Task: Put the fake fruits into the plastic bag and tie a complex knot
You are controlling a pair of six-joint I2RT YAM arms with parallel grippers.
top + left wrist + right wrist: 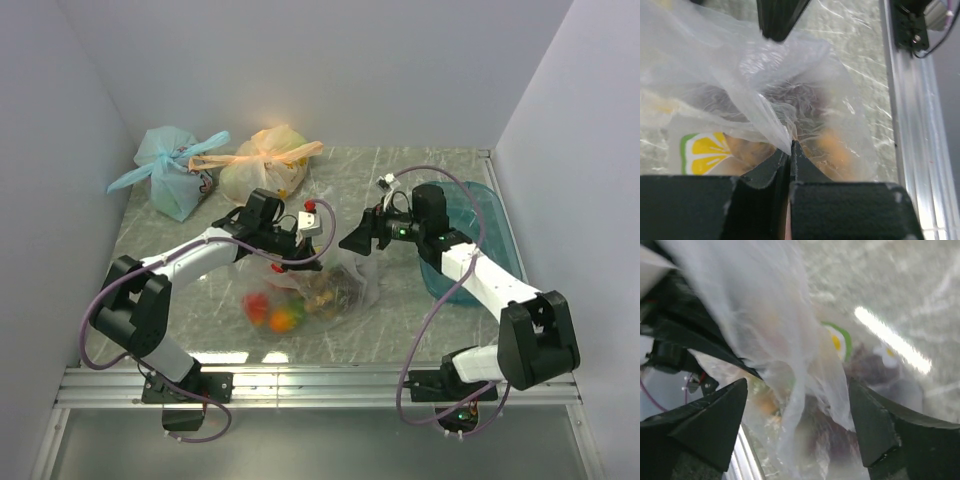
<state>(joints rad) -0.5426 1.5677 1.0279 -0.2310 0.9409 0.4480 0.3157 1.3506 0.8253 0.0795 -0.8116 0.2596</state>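
Table [345, 168] grey-marbled, white walls [350, 70] | left gripper [791, 145] jaws pinching plastic bag [790, 65] | right gripper [797, 385] jaws wide apart

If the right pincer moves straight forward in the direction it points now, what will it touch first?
Most likely the plastic bag: its clear film hangs just ahead of the open right pincer, with the fake fruits behind it. The depth is hard to judge.
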